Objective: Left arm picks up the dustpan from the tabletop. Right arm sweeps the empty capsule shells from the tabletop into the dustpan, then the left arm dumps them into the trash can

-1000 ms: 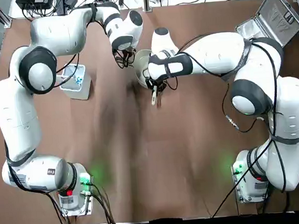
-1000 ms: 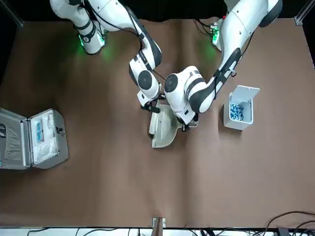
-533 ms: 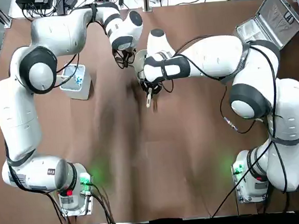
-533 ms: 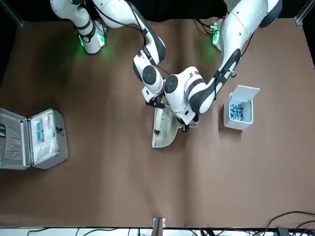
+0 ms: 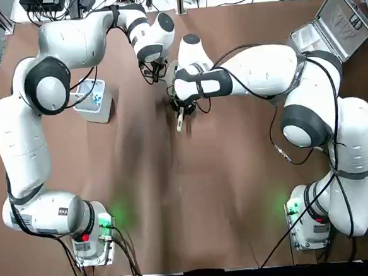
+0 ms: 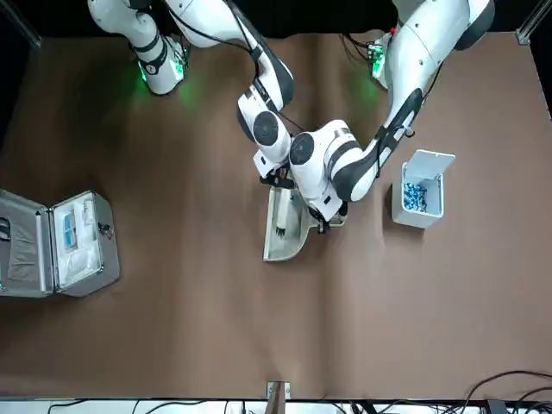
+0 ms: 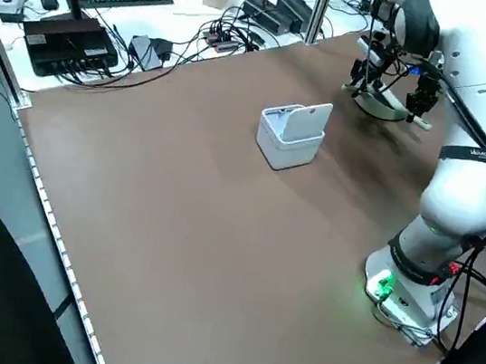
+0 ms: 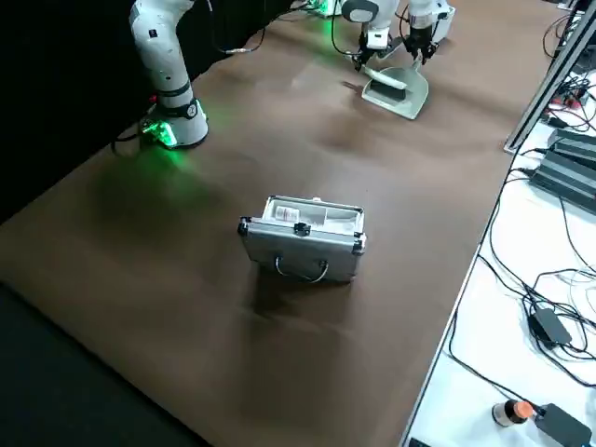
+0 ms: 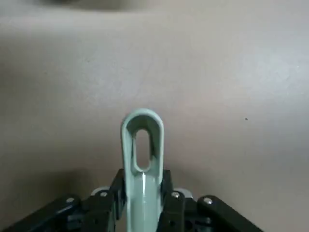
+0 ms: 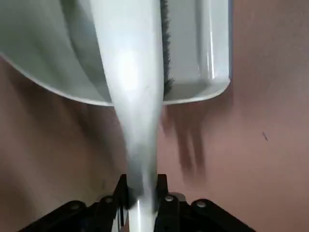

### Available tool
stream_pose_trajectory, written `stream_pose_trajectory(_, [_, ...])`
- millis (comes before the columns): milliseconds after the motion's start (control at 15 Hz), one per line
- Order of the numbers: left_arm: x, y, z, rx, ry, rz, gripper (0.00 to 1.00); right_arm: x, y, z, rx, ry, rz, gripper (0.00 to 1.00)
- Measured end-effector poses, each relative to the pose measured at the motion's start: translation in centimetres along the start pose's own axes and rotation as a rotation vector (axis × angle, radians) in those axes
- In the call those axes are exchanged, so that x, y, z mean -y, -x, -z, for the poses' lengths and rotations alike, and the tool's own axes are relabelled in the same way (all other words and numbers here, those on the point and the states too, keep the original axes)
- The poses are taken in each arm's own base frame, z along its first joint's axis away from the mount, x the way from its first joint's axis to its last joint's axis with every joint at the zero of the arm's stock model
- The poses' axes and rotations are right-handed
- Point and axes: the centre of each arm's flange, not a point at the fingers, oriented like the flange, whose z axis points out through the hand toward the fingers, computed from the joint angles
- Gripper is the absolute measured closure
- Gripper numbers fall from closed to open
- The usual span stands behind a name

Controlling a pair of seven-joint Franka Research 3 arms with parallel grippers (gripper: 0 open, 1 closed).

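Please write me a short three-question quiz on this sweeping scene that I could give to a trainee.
1. True or false: the left gripper is shut on the dustpan handle.
2. What does the right gripper hold? A) the trash can B) the brush C) the metal case
3. In the front view, does the trash can stand to the picture's left or right of the dustpan?

Key: 1. True; the handle sits between its fingers. 2. B; the brush head reaches over the dustpan. 3. Right; the open metal case lies far to the picture's left.
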Motion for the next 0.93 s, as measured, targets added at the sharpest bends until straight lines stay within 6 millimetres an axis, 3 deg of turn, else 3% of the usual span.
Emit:
stream_pose_trajectory(400, [-0.7,-0.2,-0.6,0.044,0.010,0.014,0.67,1.4,-0.5,3.7,0.062,0.026,0.012,0.73])
stream_pose_trajectory(600, [-1.4,-0.9,-0.9,0.064,0.013,0.031,0.67,0.6,-1.1,4.4,0.107,0.069,-0.002,0.73])
stream_pose_trajectory(933, [-2.9,-2.2,-0.9,0.112,0.032,0.068,0.67,0.3,-3.3,8.5,0.142,0.074,-0.017,0.73])
